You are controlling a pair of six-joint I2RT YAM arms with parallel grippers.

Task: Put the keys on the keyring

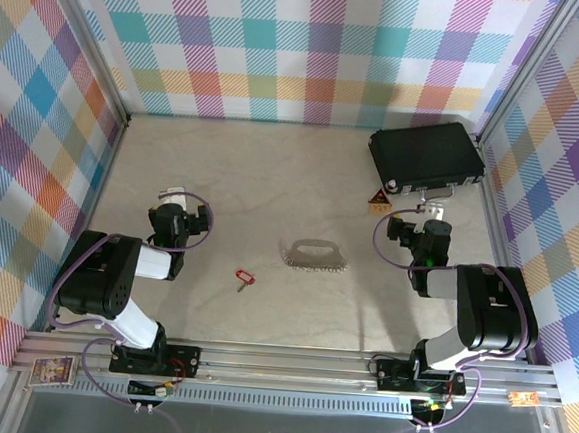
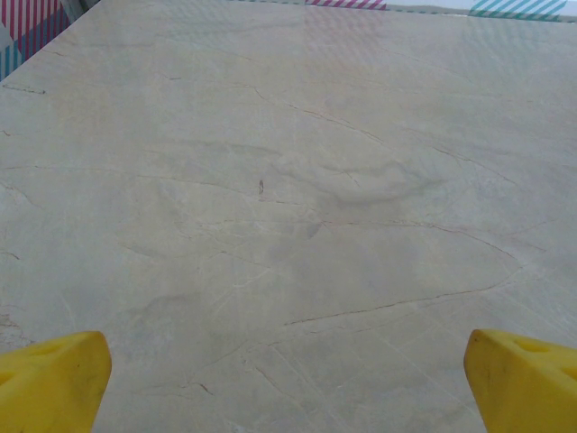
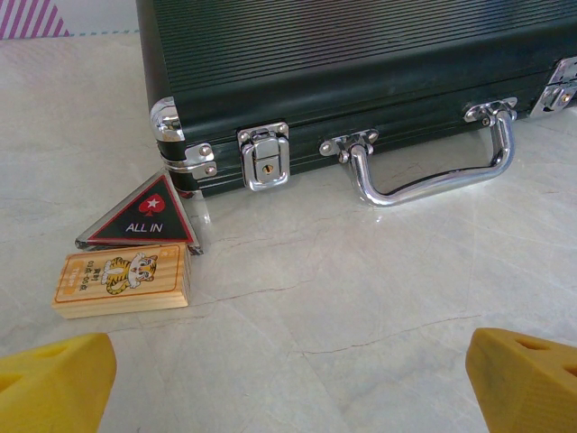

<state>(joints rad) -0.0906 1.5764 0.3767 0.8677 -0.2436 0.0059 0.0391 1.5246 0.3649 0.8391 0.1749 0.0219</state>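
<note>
Plainly, the task is not yet begun in any visible respect. The key (image 1: 244, 277), red-headed with a short silvery blade, lies flat on the desk (image 1: 273, 165) near its middle, toward the left arm's side. The keyring (image 1: 316, 255) lies to the key's right and slightly farther back, near it but apart from it; nothing is threaded on it.

The left hand (image 1: 174, 197) hovers to the left of the key, jaws spread to their full width and holding nothing. Its wrist view shows bare desk between the yellow fingertips (image 2: 54, 379).

The right hand (image 1: 433, 206) sits toward the far right, likewise wide open and empty. It faces the black case (image 3: 361, 81), with a triangular "ALL IN" marker (image 3: 144, 221) and a small wooden block (image 3: 122, 281) just before the case's left corner.

Neither hand touches either task item.

Assessment: nothing is done. Left to do, by judgement, is picking up the key, securing the keyring, and threading the key onto the loop. Whether the key's head has a hole is too small to tell.
</note>
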